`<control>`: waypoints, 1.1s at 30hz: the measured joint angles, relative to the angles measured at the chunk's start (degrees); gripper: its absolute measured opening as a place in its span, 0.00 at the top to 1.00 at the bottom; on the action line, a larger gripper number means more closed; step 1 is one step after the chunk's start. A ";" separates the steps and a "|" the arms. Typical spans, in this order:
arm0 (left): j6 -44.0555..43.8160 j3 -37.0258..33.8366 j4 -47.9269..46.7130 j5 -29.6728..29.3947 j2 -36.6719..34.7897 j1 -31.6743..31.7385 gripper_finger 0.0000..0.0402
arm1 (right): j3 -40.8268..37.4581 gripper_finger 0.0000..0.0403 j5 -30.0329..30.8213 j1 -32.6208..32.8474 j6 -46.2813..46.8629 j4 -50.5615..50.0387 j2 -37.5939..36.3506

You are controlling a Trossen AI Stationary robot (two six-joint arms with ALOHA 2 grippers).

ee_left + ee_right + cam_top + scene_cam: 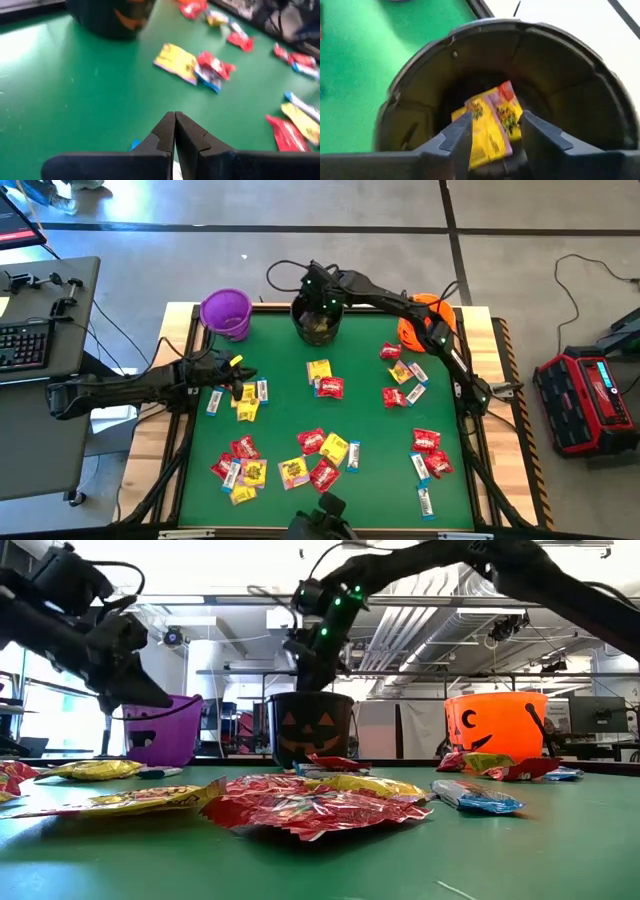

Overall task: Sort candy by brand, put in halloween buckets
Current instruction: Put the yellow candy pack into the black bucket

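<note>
Hovering above the black bucket (320, 323) at the middle of the bench's far edge, the right end effector (492, 131) points down into the pail with its fingers (457, 135) parted. Between and below them, yellow packets (490, 122) lie on the bucket floor; nothing is gripped.

The left end effector (175, 131) sits above the green bench (290, 380) near the left edge, fingers pressed together and empty. A small cluster of candy (240, 398) lies just beside it: yellow packets and white-and-blue bars.

Bucket positions:
- Purple bucket (226, 312): far left corner.
- Black bucket: middle of the far edge.
- Orange bucket (422, 320): far right corner, partly covered by the right arm in the high view.

Remaining candy on the bench:
- Centre: one yellow packet (319, 370) touching a red packet (330, 387).
- Right of centre, near the orange bucket: red packets, a yellow one and white-and-blue bars (403, 380).
- Near edge, left: a mixed group of red and yellow packets (240, 465).
- Near edge, middle: a mixed group with a white-and-blue bar (352, 455) at its right.
- Near right corner: red packets (428, 448) and bars.

In the low view, crumpled red and yellow wrappers (300, 802) fill the foreground.
</note>
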 joint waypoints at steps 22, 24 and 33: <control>-3.47 4.36 -11.12 7.08 5.44 -4.47 0.99 | -0.09 1.00 -2.78 8.65 1.35 10.75 -4.25; -2.69 4.36 -10.90 5.86 6.13 -5.57 0.99 | -0.10 1.00 -2.88 9.12 1.28 10.55 -4.25; -1.93 4.38 -10.41 3.39 10.34 -9.34 0.98 | -0.13 1.00 -3.77 10.18 0.81 11.41 -4.53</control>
